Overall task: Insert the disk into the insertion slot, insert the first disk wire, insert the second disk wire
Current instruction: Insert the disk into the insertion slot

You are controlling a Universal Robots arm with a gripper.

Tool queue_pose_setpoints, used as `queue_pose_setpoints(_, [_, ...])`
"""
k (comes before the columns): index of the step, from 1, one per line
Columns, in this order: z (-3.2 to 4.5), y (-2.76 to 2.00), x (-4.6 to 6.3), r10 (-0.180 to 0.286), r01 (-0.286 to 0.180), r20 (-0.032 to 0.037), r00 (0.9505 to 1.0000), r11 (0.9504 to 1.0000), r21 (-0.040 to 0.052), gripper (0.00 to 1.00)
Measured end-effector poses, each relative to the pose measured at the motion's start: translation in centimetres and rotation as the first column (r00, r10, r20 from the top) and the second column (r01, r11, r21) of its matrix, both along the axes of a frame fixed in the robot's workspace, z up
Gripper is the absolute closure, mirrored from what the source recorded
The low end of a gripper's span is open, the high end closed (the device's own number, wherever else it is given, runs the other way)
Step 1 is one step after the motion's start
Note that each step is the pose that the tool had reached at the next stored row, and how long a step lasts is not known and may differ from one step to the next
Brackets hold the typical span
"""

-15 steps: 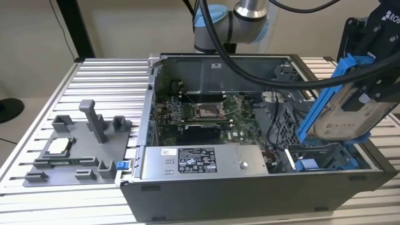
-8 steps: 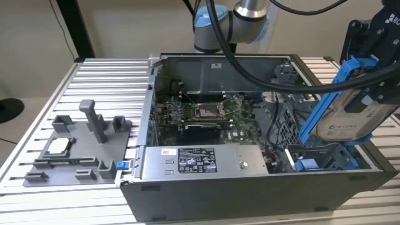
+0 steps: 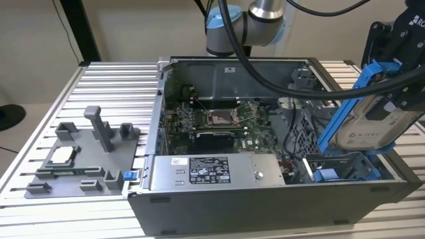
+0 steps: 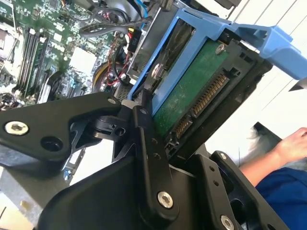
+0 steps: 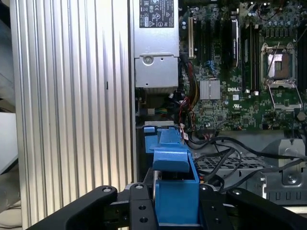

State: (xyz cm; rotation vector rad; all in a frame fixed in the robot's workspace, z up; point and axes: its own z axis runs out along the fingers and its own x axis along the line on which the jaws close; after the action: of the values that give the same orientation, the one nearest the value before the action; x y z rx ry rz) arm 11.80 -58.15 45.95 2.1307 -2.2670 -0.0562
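A ribbed aluminium table carries an open computer case, lying on its side with its board facing up. The disk, clipped in its blue carrier, hangs steeply tilted, almost on edge, above the case corner at the exterior view's right. Its lower end is just over the insertion slot but not yet seated between the blue rails. The gripper is clamped across the disk; in the second wrist view the black fingers press on the carrier's flanks, with the green circuit side and the connector row exposed.

The step in hand looks like the disk insertion, barely begun. To do it well, the carrier would likely need to be tipped from its present steep angle to match the bay. Its edges should line up with the rails before any push, since a skewed entry could jam.

Dark cables loop across the perforated metal near the bay and could catch the carrier's leading edge. The silver power supply box sits a little way from the slot, across a gap with cables. A person's hand rests off to one side, apart from the disk.
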Motion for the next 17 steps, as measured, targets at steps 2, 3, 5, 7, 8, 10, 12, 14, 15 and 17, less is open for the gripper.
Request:
queue_pose_setpoints(2, [-0.03, 0.0, 0.0, -0.012, 0.012, 0.0, 0.9999, 0.9999, -0.0001, 1.0])
queue_pose_setpoints(3, [-0.04, 0.0, 0.0, -0.015, 0.015, 0.0, 0.9999, 0.9999, -0.0001, 1.0])
queue_pose_setpoints(5, [-0.04, 0.0, 0.0, -0.016, 0.016, 0.0, 0.9999, 0.9999, -0.0002, 1.0])
queue_pose_setpoints(7, [-0.05, 0.0, 0.0, -0.016, 0.016, 0.0, 0.9999, 0.9999, 0.0, 1.0])
queue_pose_setpoints(8, [-0.05, 0.0, 0.0, -0.016, 0.016, 0.0, 0.9999, 0.9999, -0.0001, 1.0])
queue_pose_setpoints(10, [-0.1, 0.0, 0.0, -0.016, 0.016, 0.0, 0.9999, 0.9999, 0.0002, 1.0])
queue_pose_setpoints(12, [-0.21, 0.01, 0.0, -0.016, 0.016, 0.0, 0.9999, 0.9999, 0.0001, 1.0])
queue_pose_setpoints(14, [-0.43, 0.02, 0.0, -0.016, 0.016, 0.0, 0.9999, 0.9999, 0.0001, 1.0])
queue_pose_setpoints(15, [-0.58, 0.03, 0.0, -0.016, 0.016, 0.0, 0.9999, 0.9999, 0.0, 1.0])
queue_pose_setpoints(17, [-0.93, 0.03, 0.0, -0.016, 0.016, 0.0, 0.9999, 0.9999, -0.0001, 1.0])
